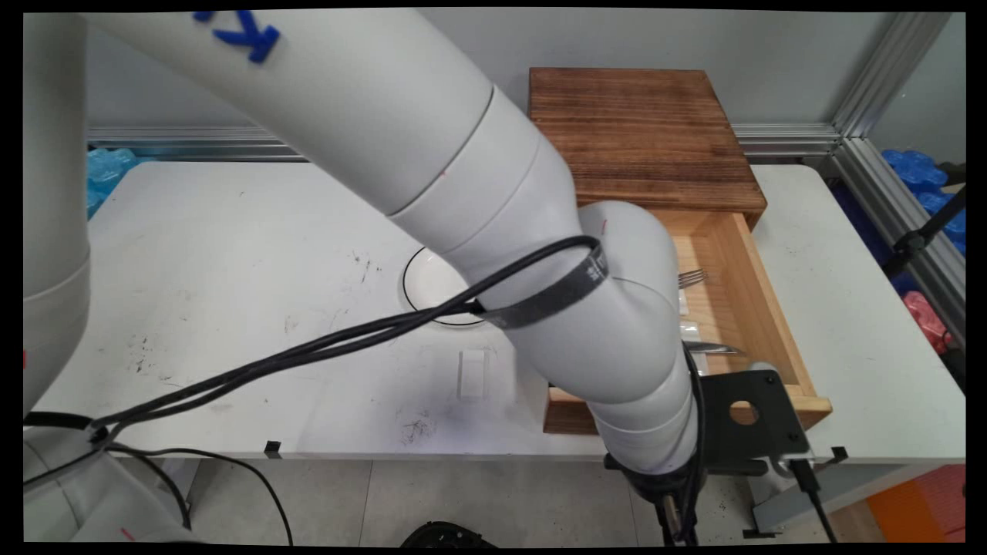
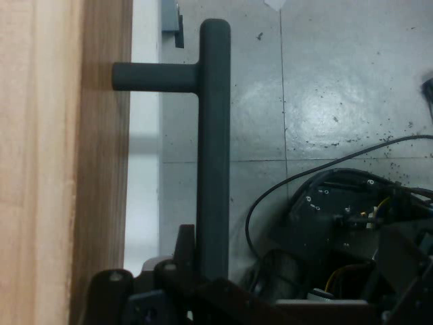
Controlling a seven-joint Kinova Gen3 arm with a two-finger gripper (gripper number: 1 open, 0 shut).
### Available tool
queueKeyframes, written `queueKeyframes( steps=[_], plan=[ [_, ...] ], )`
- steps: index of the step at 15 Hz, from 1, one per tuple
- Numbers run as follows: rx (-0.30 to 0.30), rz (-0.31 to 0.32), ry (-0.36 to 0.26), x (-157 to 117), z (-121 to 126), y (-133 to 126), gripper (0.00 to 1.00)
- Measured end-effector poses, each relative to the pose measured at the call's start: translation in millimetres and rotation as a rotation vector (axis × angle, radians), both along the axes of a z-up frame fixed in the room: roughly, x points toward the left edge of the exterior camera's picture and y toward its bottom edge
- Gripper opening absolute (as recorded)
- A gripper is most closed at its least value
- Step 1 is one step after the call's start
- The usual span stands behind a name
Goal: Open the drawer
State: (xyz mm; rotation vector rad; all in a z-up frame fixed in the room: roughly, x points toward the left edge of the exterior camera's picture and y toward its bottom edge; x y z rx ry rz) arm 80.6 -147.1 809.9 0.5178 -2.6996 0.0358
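Note:
A dark wooden box (image 1: 640, 131) stands at the table's back right, and its light wooden drawer (image 1: 773, 316) is pulled out toward the front edge. Inside lie a fork (image 1: 692, 277) and a knife (image 1: 713, 348). My gripper (image 1: 669, 497) hangs out past the table's front edge, at the drawer's front, mostly hidden by the arm. In the hand view the drawer front (image 2: 54, 169) fills the left side. The dark grey handle bar (image 2: 213, 135) runs down into my gripper (image 2: 211, 261), which is wide open.
A white bowl with a black rim (image 1: 432, 285) sits mid-table, partly behind the arm. A small white block (image 1: 472, 374) lies in front of it. Blue bags (image 1: 108, 173) lie at the far left. The tiled floor and a black cable (image 2: 270, 196) show below the hand.

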Motion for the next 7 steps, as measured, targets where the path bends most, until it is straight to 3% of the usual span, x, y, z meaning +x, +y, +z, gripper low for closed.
queueKeyframes(
  steps=[7],
  plan=[
    [-0.027,0.005,0.006,13,13,-5,1.00]
  ],
)
